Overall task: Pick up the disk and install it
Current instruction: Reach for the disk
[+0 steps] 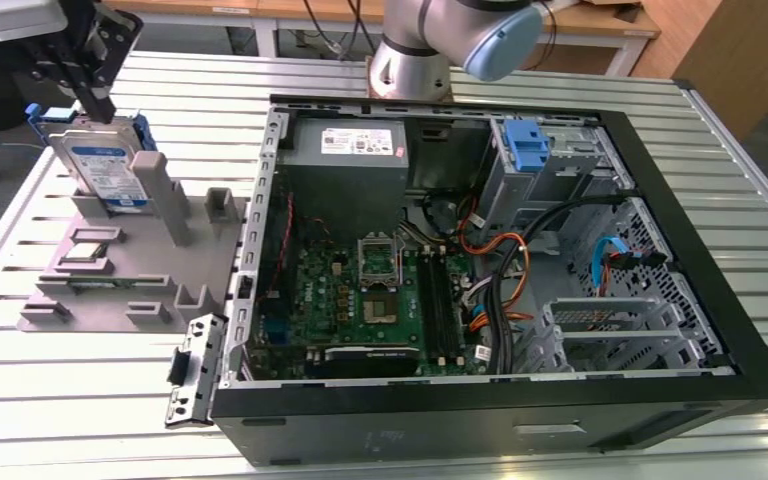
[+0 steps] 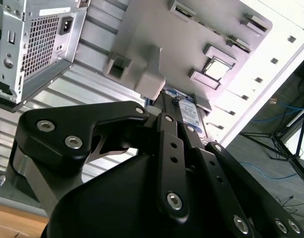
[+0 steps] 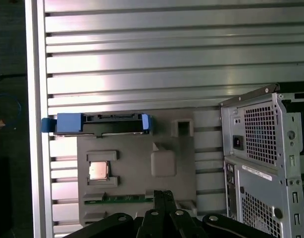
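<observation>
Exterior view: we record the disk (image 1: 101, 170) standing on edge in a grey holder (image 1: 157, 290) on the slatted table (image 1: 91, 420), at the exterior view's left, well apart from the open computer case (image 1: 491, 430) at the exterior view's right. The gripper (image 1: 95, 100) hangs just above the far top edge of the disk; we cannot tell whether it touches.

Second wrist view: the black fingers (image 2: 169, 134) point toward the disk (image 2: 189, 111), whose blue label shows just beyond them, seated in the holder (image 2: 191, 39).

First wrist view: the fingertips (image 3: 164, 198) are pressed together, with nothing between them. The disk (image 3: 112, 124) sits in the holder (image 3: 137, 173), blue rails at both ends.
</observation>
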Motion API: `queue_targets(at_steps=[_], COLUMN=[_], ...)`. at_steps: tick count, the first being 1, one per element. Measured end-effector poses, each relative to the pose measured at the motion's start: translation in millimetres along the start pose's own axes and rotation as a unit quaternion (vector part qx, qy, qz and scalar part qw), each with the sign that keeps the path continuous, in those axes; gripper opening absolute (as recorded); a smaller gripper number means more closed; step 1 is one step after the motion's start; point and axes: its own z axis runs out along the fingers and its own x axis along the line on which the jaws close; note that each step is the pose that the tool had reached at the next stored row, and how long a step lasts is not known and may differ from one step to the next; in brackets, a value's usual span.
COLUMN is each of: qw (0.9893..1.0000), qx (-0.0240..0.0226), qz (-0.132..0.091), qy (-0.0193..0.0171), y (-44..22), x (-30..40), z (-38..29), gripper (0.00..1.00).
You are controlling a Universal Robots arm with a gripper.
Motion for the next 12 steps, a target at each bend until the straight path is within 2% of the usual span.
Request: queue_targets(at_steps=[6,12], qw=[1.0000,1.0000], qx=[0.0000,0.0000], qz=[0.000,0.001], qy=[0.0000,0.0000], y=[-1.1,-1.4], x=[12.7,23.0], z=[2.0,7.9], gripper=[0.10,0.10])
